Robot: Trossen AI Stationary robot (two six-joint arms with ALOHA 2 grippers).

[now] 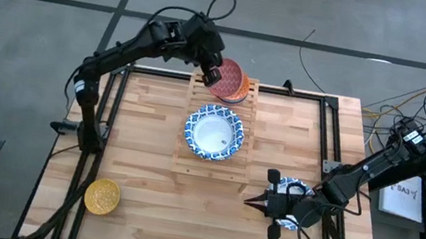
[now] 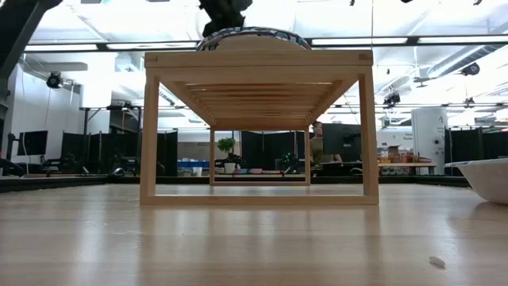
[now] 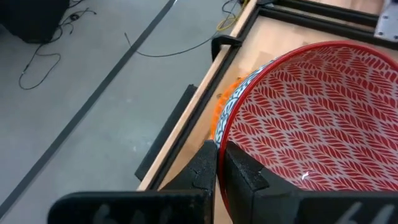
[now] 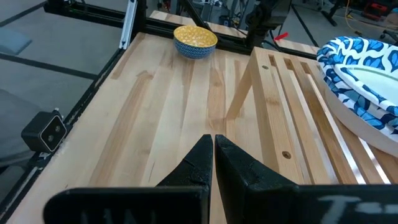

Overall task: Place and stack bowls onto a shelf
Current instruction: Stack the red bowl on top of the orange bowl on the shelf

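The red bowl point(image 1: 229, 78) sits tilted over the far end of the shelf point(image 1: 189, 160), above an orange bowl point(image 3: 221, 109) whose edge peeks out beneath it, and my left gripper point(image 1: 211, 74) is clamped tight on its near rim; in my left wrist view the two fingers point(image 3: 239, 171) pinch that rim point(image 3: 219, 163) between them, with the patterned inside of the bowl spreading away beyond. In the middle of the shelf lies a wide blue-rimmed bowl point(image 1: 213, 132), white in the centre, apart from the red one. My right gripper point(image 1: 254, 201) hangs well above the table point(image 1: 142, 186) just off the shelf's near end, fingers pressed together on nothing, pointing along the planks toward the yellow bowl point(image 1: 102, 195) near the table's front left corner. Another blue-rimmed bowl point(image 1: 294, 189) rests on the table right beside that arm's wrist, partly hidden by it. From table height, the shelf stands as an open frame with a bowl rim point(image 2: 252, 35) showing on top.
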